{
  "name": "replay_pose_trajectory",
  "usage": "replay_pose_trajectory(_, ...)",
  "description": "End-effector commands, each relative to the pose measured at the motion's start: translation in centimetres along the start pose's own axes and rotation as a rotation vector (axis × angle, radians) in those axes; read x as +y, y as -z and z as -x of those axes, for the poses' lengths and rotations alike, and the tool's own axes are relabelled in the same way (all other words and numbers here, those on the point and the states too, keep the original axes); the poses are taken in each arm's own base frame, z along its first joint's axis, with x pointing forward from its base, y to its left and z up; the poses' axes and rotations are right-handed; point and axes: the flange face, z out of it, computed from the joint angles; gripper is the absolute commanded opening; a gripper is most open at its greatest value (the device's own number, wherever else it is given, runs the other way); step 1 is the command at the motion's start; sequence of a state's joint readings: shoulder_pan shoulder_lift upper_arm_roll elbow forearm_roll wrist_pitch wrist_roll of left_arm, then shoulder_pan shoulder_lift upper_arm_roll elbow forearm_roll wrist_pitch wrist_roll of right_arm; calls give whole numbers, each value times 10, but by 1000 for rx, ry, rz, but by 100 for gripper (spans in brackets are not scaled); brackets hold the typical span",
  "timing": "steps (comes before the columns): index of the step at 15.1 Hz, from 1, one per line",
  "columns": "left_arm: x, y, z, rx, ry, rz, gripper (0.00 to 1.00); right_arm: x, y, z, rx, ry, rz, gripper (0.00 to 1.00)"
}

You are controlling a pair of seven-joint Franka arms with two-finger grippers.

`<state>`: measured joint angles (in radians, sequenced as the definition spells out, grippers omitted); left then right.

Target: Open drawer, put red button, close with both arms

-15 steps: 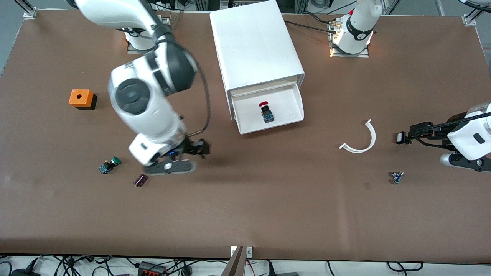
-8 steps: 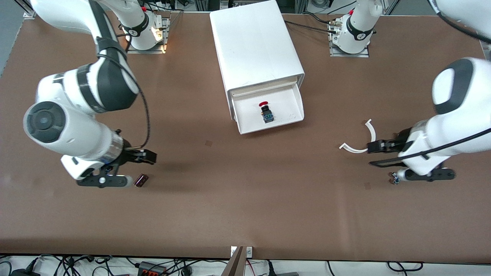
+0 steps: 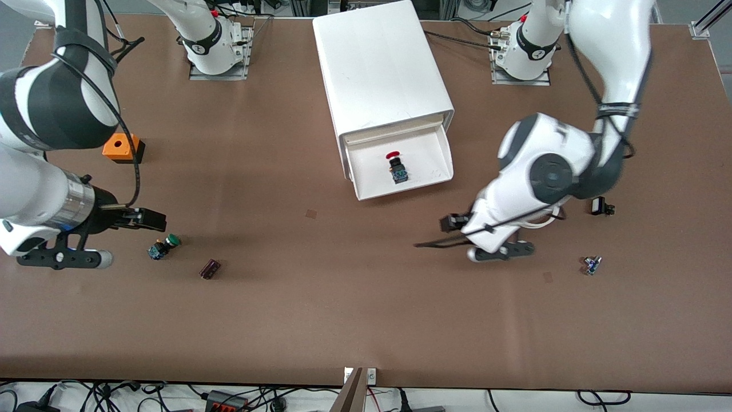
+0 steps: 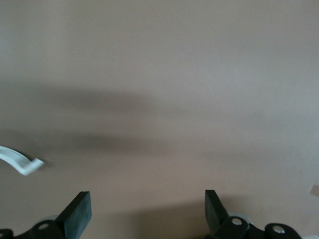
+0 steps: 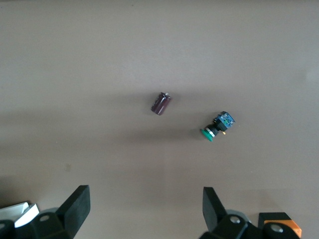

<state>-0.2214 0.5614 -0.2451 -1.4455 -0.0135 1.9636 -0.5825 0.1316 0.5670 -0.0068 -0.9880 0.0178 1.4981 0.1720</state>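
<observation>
The white cabinet (image 3: 377,63) stands at the table's middle with one drawer (image 3: 403,191) pulled out. The red button (image 3: 395,165) stands in the drawer tray, red cap toward the cabinet. My left gripper (image 3: 453,222) is open and empty over bare table beside the open drawer's front, toward the left arm's end; the left wrist view shows its gripper (image 4: 147,199) open over bare table. My right gripper (image 3: 151,219) is open and empty over the table close to the green button (image 3: 164,246), which also shows in the right wrist view (image 5: 218,126), past that open gripper (image 5: 145,195).
An orange box (image 3: 120,146) and a dark cylinder (image 3: 210,268) lie toward the right arm's end. A white curved strip (image 4: 20,162) is mostly hidden under the left arm. A small black part (image 3: 600,207) and a small blue part (image 3: 591,265) lie toward the left arm's end.
The right arm has swung away from the drawer toward its own end of the table. The left arm has swung in toward the drawer. The red button and drawer have not moved.
</observation>
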Motion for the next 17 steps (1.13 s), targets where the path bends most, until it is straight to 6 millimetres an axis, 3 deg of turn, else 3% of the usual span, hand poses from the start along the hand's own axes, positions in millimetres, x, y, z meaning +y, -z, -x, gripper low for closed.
replay_pose_trajectory(1,38,-35,33,-35,22,-32,100,39,18,25,-9,8,-16,100)
replay_pose_trajectory(5,52,-69,57,-68,1,-48,100,104,40,60,6,23,-19,100)
replay_pose_trajectory(8,57,-97,86,-63,-24,-42,100,128,52,78,5,60,-14,100)
replay_pose_trajectory(12,64,-95,120,-132,-22,-4,100,135,43,94,-16,40,-5,100)
replay_pose_trajectory(17,55,-104,148,-253,-31,47,100,128,32,125,20,57,43,100)
